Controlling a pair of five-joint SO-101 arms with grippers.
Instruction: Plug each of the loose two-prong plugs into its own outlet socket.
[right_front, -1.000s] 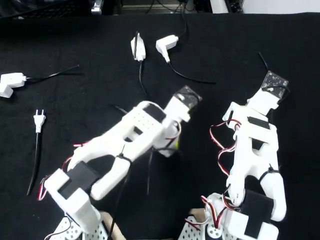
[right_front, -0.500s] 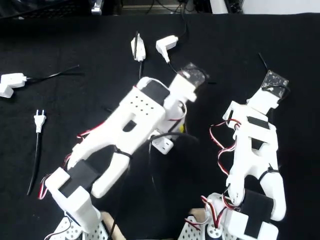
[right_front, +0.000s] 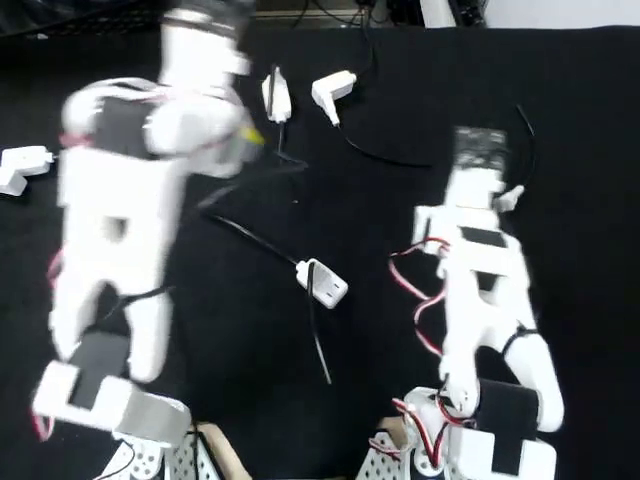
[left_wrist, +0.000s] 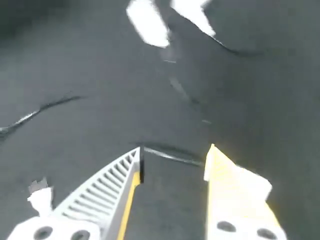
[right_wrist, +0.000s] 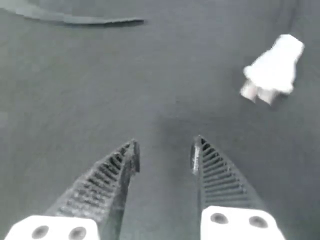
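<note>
A white plug-and-socket piece (right_front: 321, 282) lies mid-table, with black cables leaving it on two sides. Two more white connector pieces (right_front: 277, 95) (right_front: 335, 88) rest near the far edge; they also appear in the left wrist view (left_wrist: 147, 22) (left_wrist: 192, 11). My left gripper (right_front: 248, 138) (left_wrist: 172, 155) hovers at the far left, open, with a thin black cable (left_wrist: 165, 153) on the cloth beyond its fingertips. My right gripper (right_wrist: 162, 147) is open and holds nothing. A white two-prong plug (right_wrist: 274, 67) lies off to one side of it. The right arm's wrist (right_front: 446, 208) stands at the right.
Another white socket (right_front: 20, 166) with its cable sits at the table's left edge. Loose black cables cross the black cloth (right_front: 380, 240), among them a cable (right_wrist: 75, 19) in the right wrist view. The arm bases stand at the near edge.
My left arm swung from the table's middle up and over to the far left, leaving the white piece lying mid-table. The right arm turned a little to the left.
</note>
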